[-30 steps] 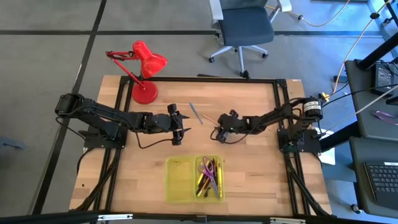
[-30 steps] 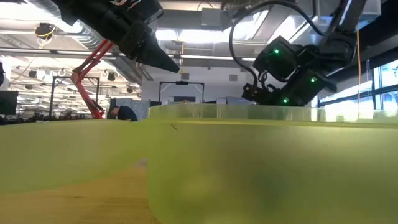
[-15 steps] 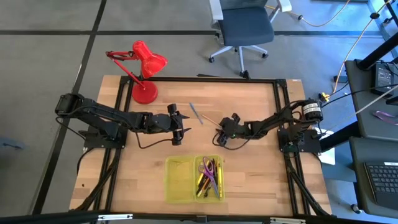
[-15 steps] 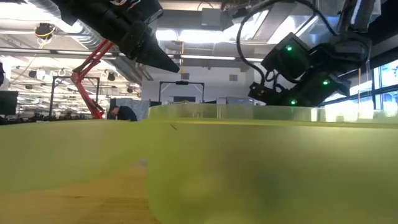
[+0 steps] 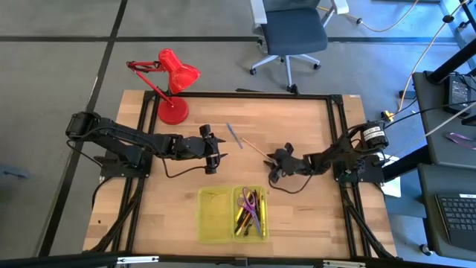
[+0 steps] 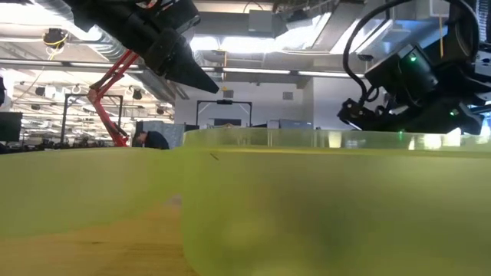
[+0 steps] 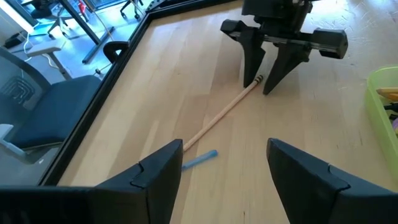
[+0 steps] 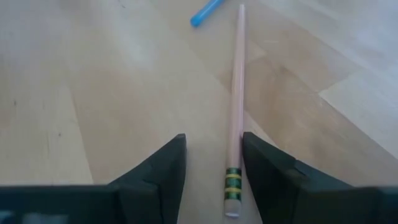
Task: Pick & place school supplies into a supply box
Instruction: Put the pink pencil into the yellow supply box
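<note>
A tan wooden pencil (image 8: 235, 93) lies flat on the table, and a blue pen (image 5: 233, 135) lies beside its far tip. My right gripper (image 7: 261, 84) is open and low over the table. Its fingers stand on either side of the pencil's eraser end (image 8: 231, 186), and I see no touch. My left gripper (image 5: 216, 153) hangs open above the table's middle left, holding nothing. The yellow-green supply box (image 5: 216, 216) lies open near the front edge. Several pens, pencils and purple scissors (image 5: 251, 212) lie in its right half.
A red desk lamp (image 5: 172, 82) stands at the table's far left corner. An office chair (image 5: 291, 33) is beyond the far edge. In the low view the box's wall (image 6: 307, 207) fills the foreground and hides the right fingertips. The pencil and the blue pen lie between the arms.
My right gripper has drawn back toward the table's right and near edges. It has gone along the pencil to its eraser end. The pencil and the blue pen have stayed where they were.
</note>
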